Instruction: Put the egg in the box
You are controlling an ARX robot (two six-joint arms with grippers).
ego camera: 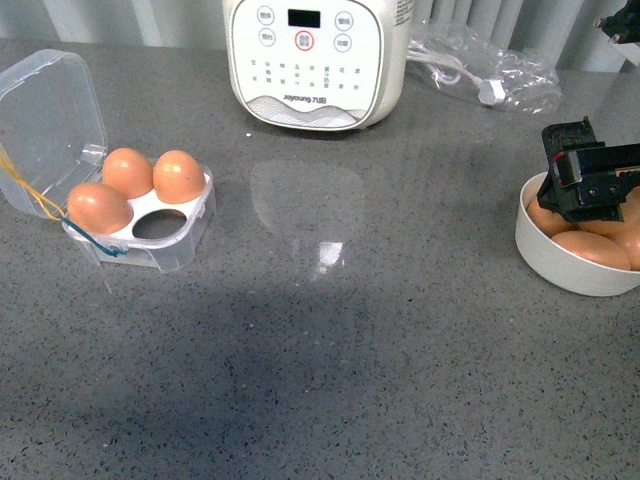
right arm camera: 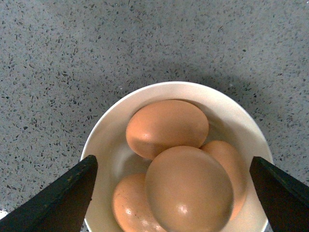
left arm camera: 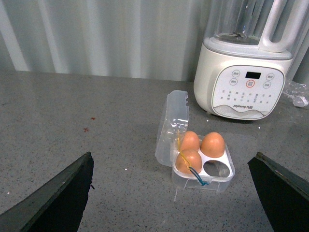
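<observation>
Presently right hand (right arm camera: 172, 163) is hovering wide open, holding nothing, over bowl (right arm camera: 231, 121).
Bowl is holding four eggs (right arm camera: 166, 125); box (ego camera: 185, 245) is holding three.

A kitchen-like setting: a grey speckled stone bench (ego camera: 380, 340) carries a white Joyoung blending appliance (ego camera: 318, 60) with a touch panel at its far edge, a white bowl (ego camera: 560, 272) of eggs (right arm camera: 166, 126) at the right edge, a clear egg box (ego camera: 150, 250) near the left; ribbed pale wall panels (left arm camera: 120, 38) stand behind
</observation>
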